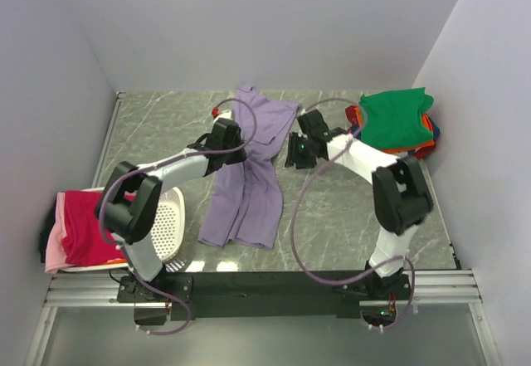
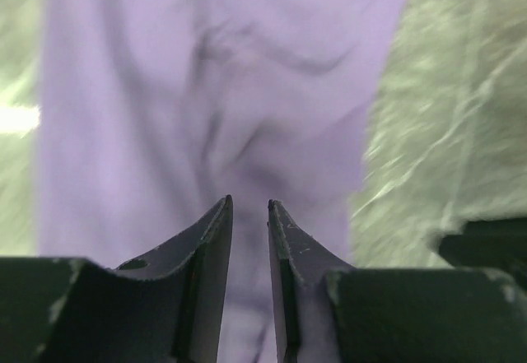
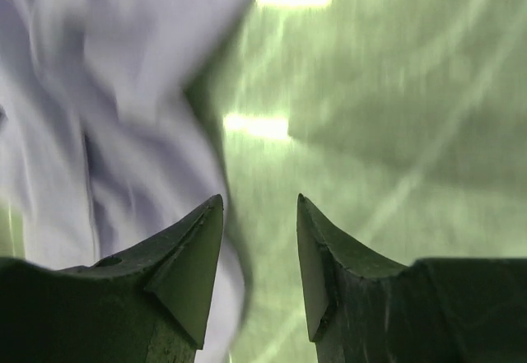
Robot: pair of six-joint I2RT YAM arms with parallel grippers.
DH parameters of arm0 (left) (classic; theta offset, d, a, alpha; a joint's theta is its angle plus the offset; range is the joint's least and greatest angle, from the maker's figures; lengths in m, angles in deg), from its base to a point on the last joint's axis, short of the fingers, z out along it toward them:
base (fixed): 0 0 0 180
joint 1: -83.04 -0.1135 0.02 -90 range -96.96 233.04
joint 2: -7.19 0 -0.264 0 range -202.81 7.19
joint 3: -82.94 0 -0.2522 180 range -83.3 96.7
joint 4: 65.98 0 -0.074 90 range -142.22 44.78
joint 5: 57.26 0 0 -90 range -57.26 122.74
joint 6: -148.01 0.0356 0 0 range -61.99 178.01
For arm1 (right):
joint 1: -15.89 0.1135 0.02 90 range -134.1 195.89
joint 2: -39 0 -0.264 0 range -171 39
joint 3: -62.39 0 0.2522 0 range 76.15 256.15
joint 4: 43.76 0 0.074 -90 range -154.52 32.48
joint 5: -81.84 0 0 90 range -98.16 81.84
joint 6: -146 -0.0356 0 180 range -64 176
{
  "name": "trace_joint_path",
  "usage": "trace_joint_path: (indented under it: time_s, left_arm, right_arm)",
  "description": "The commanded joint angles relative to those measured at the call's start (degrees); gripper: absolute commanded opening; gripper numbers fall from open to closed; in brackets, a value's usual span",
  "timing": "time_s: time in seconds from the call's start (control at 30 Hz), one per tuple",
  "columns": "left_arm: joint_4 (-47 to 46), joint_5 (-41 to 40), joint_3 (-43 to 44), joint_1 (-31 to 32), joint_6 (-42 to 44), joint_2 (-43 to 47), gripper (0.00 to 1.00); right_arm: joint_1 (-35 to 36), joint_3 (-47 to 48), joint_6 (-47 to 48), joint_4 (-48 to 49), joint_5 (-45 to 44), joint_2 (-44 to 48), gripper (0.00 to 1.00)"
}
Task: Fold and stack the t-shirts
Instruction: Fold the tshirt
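Note:
A lavender-purple t-shirt (image 1: pixel 247 185) lies crumpled lengthwise in the middle of the table. My left gripper (image 1: pixel 226 148) hovers over its left edge. In the left wrist view the left gripper (image 2: pixel 249 205) stands narrowly open, with the purple cloth (image 2: pixel 222 91) below and nothing between the jaws. My right gripper (image 1: pixel 299 152) is beside the shirt's right edge. In the right wrist view the right gripper (image 3: pixel 259 202) is open and empty over bare table, the shirt (image 3: pixel 107 108) at its left. A green shirt (image 1: pixel 398 117) tops a folded stack at the back right. Magenta-red (image 1: pixel 83 223) and pink (image 1: pixel 53 251) shirts lie at the left.
A white perforated basket (image 1: pixel 169 217) stands at the near left beside the left arm. Orange and blue cloth edges (image 1: pixel 429 144) show under the green shirt. Grey walls close in the dark marbled table (image 1: pixel 332 217) on three sides.

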Motion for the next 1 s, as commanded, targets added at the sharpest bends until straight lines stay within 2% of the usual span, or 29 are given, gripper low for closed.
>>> trace_joint_path:
  time_s: [0.0,0.2,0.33,0.5,0.8,0.97]
  left_arm:
    - [4.7,-5.4,-5.0,0.0,-2.5,6.8,0.3]
    - [9.6,-9.3,-14.2,2.9,-5.7,13.2,0.3]
    - [12.1,-10.0,-19.1,4.2,-7.9,16.8,0.3]
    - [13.7,-9.7,-24.1,7.7,-10.3,22.8,0.3]
    - [17.2,-9.2,-32.6,16.3,-16.7,29.2,0.3]
    - [18.0,-9.1,-35.9,19.7,-20.1,31.5,0.3]
  right_arm:
    - [2.9,-10.1,-1.1,4.4,0.7,7.3,0.49]
    - [10.3,-20.8,-5.2,5.5,2.2,15.6,0.48]
    - [16.6,-22.7,-7.7,3.7,1.2,18.6,0.49]
    - [21.2,-24.6,-11.4,2.4,0.0,20.7,0.49]
    - [31.4,-23.2,-16.3,-0.7,-3.5,16.0,0.49]
    - [34.8,-22.6,-18.5,-2.1,-6.5,14.0,0.49]
